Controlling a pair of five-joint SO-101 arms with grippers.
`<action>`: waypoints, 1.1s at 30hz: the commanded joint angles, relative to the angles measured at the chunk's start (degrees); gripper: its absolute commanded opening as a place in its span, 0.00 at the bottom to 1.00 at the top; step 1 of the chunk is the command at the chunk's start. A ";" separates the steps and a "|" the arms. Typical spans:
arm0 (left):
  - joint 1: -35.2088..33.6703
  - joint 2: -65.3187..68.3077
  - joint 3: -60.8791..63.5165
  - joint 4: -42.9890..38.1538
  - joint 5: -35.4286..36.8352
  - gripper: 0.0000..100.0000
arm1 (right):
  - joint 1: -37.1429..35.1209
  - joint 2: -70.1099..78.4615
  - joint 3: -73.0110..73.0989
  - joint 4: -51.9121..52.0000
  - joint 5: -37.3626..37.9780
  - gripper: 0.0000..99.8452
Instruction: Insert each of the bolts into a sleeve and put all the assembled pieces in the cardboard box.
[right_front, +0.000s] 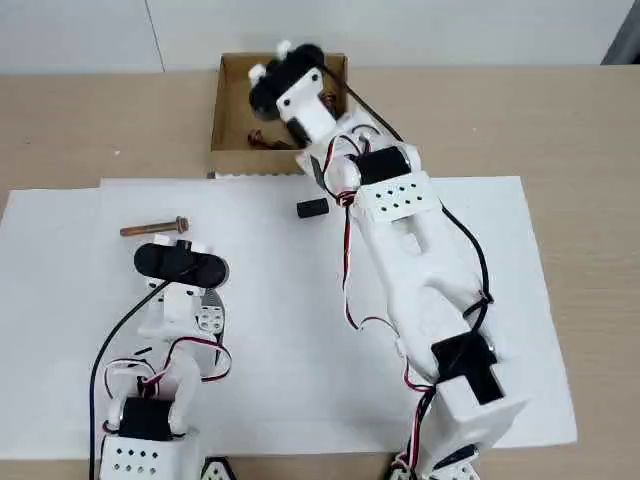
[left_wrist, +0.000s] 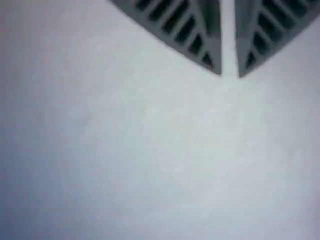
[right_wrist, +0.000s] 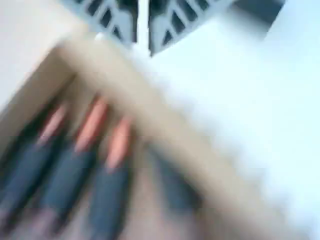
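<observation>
Brown cardboard box (right_front: 238, 100): shallow, squarish, open top, at 12 o'clock on the wood-look table (right_front: 90, 120), its front wall against the far edge of a white paper sheet (right_front: 280, 340). Inside are assembled pieces (right_wrist: 92, 145), w/ coppery bolt ends poking out of dark tubular sleeves, side by side near the front wall. They're blurred, so count unclear.

One loose bolt (right_front: 153, 229), slim, copper-brown, w/ a hex head, lies flat on the paper at approx 10 o'clock, head end toward centre. One loose sleeve (right_front: 312, 208), a short black cylinder, sits on the paper just off centre toward 12, near the box front but apart from it.

The right arm (right_front: 420, 250) is white plastic w/ black motors. Its base is at 5 o'clock, and it's stretched long toward 12 w/ the wrist over the box. The right gripper (right_wrist: 142, 47) has grey ribbed fingers pressed almost together, thin slit, nothing between, above the front wall.

The left arm (right_front: 175, 320) has its base at 7 o'clock and is folded up, wrist just on the near side of the bolt. The left gripper (left_wrist: 229, 74) is low over the paper, jaws together, hairline gap, empty.
</observation>
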 joint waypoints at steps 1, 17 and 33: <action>-0.09 -0.44 -0.22 -0.09 0.26 0.01 | -0.40 -4.00 -2.81 6.73 3.78 0.00; -0.09 -0.44 -0.22 -0.09 0.26 0.01 | -0.66 0.57 -2.81 14.73 19.52 0.19; -0.09 -0.44 -0.22 -0.09 0.26 0.01 | -2.24 8.84 -2.90 10.15 39.21 0.16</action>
